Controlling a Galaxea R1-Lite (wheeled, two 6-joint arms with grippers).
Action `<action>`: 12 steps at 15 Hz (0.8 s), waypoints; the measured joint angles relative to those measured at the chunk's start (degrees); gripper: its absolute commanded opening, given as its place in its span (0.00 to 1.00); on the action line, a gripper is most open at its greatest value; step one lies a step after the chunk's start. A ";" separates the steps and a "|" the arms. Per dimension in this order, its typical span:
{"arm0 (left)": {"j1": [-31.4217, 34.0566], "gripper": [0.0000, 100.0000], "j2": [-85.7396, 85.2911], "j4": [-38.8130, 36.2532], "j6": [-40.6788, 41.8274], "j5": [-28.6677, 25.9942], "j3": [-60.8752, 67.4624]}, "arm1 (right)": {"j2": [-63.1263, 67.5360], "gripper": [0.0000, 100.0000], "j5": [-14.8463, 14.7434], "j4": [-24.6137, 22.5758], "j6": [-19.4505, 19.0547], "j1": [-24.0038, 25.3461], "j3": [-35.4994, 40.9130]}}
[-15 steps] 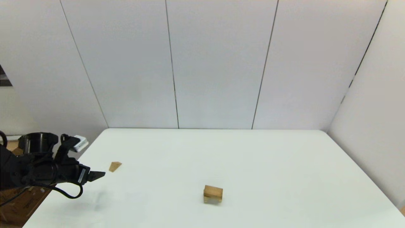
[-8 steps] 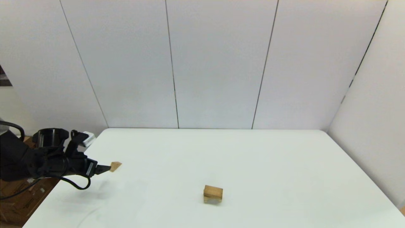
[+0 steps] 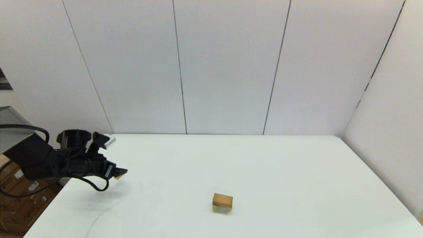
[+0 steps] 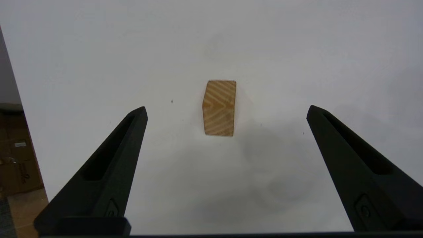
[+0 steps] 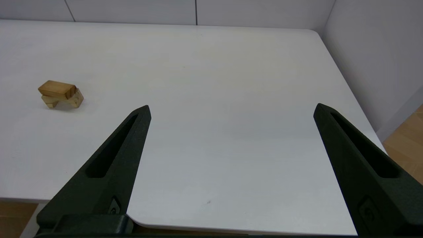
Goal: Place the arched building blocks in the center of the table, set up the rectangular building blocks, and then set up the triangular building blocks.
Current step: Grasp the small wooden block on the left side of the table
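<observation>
- Left wrist view: left hand is spread wide, holding nothing; the wedge lies on the desk between and just past its fingertips, untouched.
- Farther off, the slab rests on the arch mid-desk.
- Right hand gapes empty.

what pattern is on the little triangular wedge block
Light tan wood with pale striped grain on the triangular block, clearest in the left wrist view.

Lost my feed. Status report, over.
Left gripper open, above wedge, no contact. Right gripper open, parked near table edge. Slab sits on arch, center. Path clear.
</observation>
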 measured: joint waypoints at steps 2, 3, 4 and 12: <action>-0.69 1.00 0.74 3.25 0.01 0.32 -2.43 | 0.00 1.00 -0.02 0.00 0.00 0.02 0.00; -0.94 1.00 1.16 4.66 0.00 0.39 -3.34 | 0.00 1.00 -0.05 0.02 0.01 0.05 0.00; -1.11 1.00 1.72 4.88 0.00 0.48 -3.97 | 0.00 1.00 -0.02 0.00 0.00 0.05 0.00; -1.00 1.00 6.14 4.96 0.09 0.26 -5.18 | 0.00 1.00 -0.05 0.00 0.00 0.05 0.00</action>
